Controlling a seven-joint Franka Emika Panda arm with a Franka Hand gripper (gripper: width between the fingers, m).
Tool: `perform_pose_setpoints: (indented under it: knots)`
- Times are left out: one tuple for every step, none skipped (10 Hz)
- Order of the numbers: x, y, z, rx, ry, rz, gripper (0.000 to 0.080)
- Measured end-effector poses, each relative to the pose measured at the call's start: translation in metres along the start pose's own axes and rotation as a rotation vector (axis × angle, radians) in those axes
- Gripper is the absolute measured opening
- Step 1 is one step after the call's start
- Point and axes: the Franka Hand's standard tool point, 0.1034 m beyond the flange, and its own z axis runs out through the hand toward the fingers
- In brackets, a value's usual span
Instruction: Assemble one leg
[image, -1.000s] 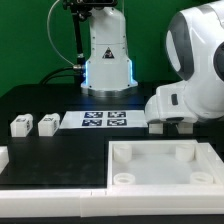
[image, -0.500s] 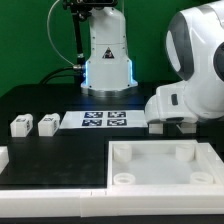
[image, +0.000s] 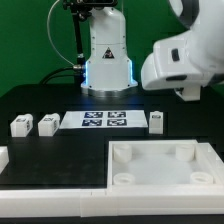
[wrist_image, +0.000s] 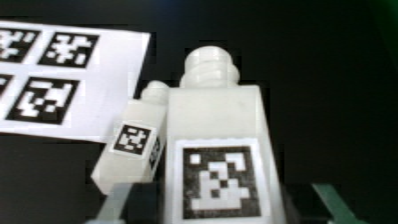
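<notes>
A white leg with a black-and-white tag stands on the black table just off the marker board's end, toward the exterior view's right. My gripper hangs above it and a little toward that same side. In the wrist view another leg fills the middle, tag facing the camera, with a second white tagged block tight beside it. My gripper is closed on this other leg, holding it. Two more legs stand toward the exterior view's left.
The large white tray-like piece with round corner sockets lies in front. A white part shows at the exterior view's left edge. The robot's base stands behind the marker board.
The arm has risen from low over the table, by the marker board's end toward the exterior view's right. The leg there, hidden before, now stands in view.
</notes>
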Motion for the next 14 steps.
perform_pose_setpoints:
  knots:
    - [-0.002, 0.001, 0.004, -0.002, 0.005, -0.001, 0.0291]
    - [0.013, -0.002, -0.001, 0.01, 0.106, 0.0, 0.0291]
    - [0.014, -0.002, -0.009, 0.014, 0.22, -0.003, 0.0291]
    - [0.007, 0.009, -0.037, 0.009, 0.309, -0.08, 0.0291]
    - [0.007, 0.016, -0.084, 0.017, 0.439, -0.106, 0.0291]
    - [0.014, 0.016, -0.104, -0.002, 0.509, -0.117, 0.0291]
    - [0.026, 0.011, -0.124, -0.015, 0.613, -0.128, 0.0291]
    - [0.028, 0.012, -0.128, -0.01, 0.75, -0.124, 0.0291]
    - [0.026, 0.015, -0.125, -0.014, 0.859, -0.121, 0.0291]
    - [0.027, 0.016, -0.124, -0.014, 0.951, -0.121, 0.0291]
    - [0.031, 0.02, -0.127, -0.018, 1.012, -0.134, 0.0291]
    - [0.043, 0.033, -0.149, -0.038, 1.142, -0.181, 0.0291]
    - [0.052, 0.039, -0.176, -0.041, 1.264, -0.181, 0.0291]
    - [0.062, 0.037, -0.196, -0.049, 1.367, -0.193, 0.0291]
